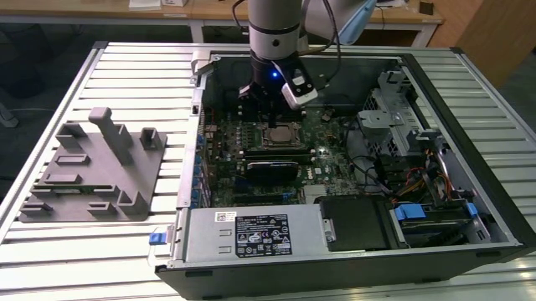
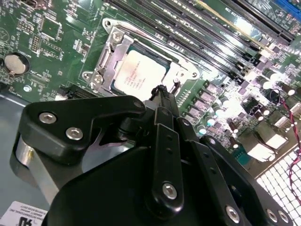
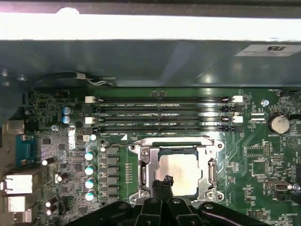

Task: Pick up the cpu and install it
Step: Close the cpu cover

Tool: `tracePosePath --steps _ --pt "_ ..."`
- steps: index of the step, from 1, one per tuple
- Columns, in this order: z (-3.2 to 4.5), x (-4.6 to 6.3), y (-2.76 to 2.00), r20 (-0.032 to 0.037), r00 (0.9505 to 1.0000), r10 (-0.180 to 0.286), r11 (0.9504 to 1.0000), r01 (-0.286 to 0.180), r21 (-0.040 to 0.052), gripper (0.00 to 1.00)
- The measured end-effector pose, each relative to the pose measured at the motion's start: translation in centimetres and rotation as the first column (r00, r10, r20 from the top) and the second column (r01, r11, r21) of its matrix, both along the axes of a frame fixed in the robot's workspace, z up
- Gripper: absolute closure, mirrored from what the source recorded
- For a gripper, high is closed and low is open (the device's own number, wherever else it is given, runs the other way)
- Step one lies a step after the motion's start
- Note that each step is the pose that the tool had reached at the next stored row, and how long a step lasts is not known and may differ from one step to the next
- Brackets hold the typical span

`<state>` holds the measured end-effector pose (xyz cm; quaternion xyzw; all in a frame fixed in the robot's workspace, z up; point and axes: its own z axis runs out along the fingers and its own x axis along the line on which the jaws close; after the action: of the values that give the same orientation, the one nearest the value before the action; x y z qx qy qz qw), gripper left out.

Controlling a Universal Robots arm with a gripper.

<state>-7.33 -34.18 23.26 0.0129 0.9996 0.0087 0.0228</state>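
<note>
Black gripper [image 2: 162, 92] linkage looms close in the second wrist view. Its fingers are drawn together to a narrow tip and hold nothing. The tip hangs over one edge of the cpu [image 3: 181, 170]; whether they touch cannot be told. The cpu lies flat, silvery plate up, inside the metal socket frame [image 3: 143, 172]. Near it, memory slots [image 3: 160, 113] cross the green motherboard [image 3: 263, 165]. In the exterior view the open computer case [image 1: 494, 188] lies on a slatted table [image 1: 125, 69], with a grey fixture tray [image 1: 92, 175] beside it on the exterior view's left.
</note>
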Motion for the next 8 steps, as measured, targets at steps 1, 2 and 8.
tracePosePath --steps 1,2,8 --pt "0.00 0.2 0.00 -0.0001 1.0000 0.000 1.0000 0.000 -0.0001 0.89" --pt "0.00 0.5 0.00 -0.0001 1.0000 0.000 1.0000 0.000 -0.0001 0.89" --pt "-0.05 1.6 0.00 0.0001 0.9999 -0.010 0.9999 0.010 0.0002 0.89"
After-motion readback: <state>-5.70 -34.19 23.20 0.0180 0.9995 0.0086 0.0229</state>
